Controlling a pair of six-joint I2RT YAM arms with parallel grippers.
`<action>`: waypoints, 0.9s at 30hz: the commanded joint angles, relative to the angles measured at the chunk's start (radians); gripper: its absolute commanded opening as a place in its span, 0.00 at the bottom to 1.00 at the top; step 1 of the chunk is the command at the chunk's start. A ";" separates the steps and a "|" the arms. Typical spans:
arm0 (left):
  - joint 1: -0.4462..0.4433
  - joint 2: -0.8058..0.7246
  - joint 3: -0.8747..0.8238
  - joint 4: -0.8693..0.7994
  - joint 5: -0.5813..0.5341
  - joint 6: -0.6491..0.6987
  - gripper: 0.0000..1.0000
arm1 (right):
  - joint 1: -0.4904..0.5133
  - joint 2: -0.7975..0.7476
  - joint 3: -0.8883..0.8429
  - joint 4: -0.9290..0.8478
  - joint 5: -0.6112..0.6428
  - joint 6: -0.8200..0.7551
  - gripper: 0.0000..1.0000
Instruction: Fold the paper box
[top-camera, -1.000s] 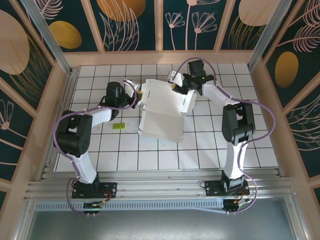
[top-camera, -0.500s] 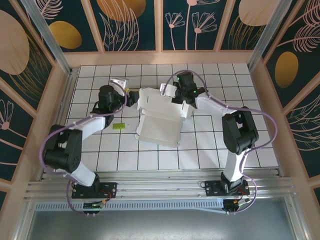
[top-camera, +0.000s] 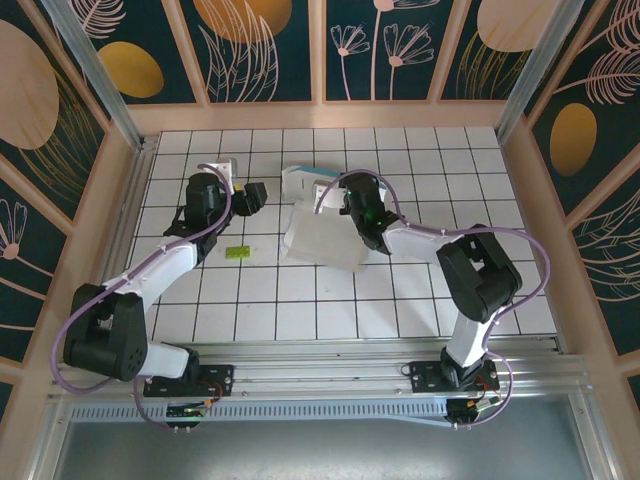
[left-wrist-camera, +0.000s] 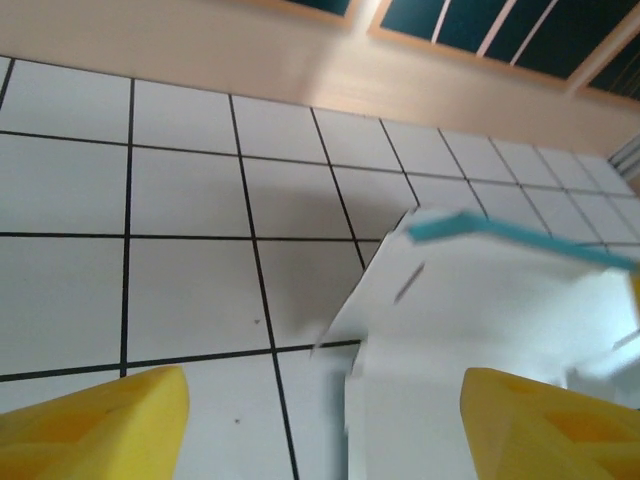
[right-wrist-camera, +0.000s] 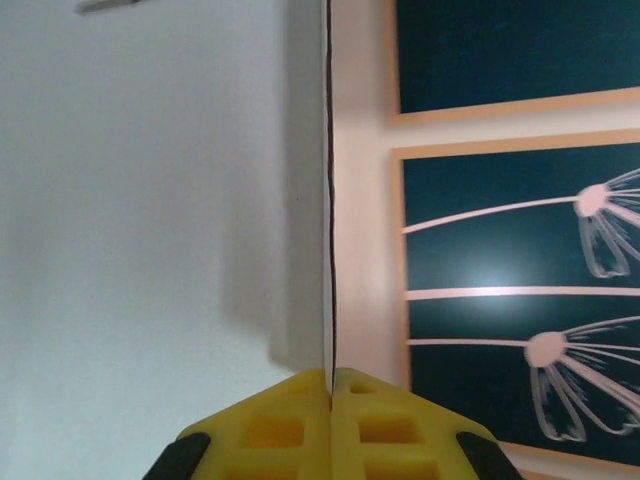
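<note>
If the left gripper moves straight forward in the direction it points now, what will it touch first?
Probably the paper box: the open left gripper points at its white near edge. Depth is unclear, so it might graze the table first.

Box (top-camera: 322, 235): on table (top-camera: 420, 290), behind centre.
Right gripper (top-camera: 337, 204): at box's far part, clamped on a card edge.
Left gripper (top-camera: 256, 194): left of box, near, apart from it.
Block (top-camera: 237, 253): on table, left of box, before left gripper.
</note>
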 joint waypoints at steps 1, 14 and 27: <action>0.001 0.026 0.063 -0.027 0.093 0.120 0.64 | 0.021 -0.043 -0.039 0.131 0.053 -0.050 0.00; 0.001 0.317 0.346 0.005 0.420 -0.303 0.26 | 0.059 -0.063 -0.102 0.165 0.069 -0.049 0.00; 0.001 0.484 0.377 0.163 0.548 -0.513 0.15 | 0.061 -0.036 -0.099 0.164 0.055 -0.029 0.00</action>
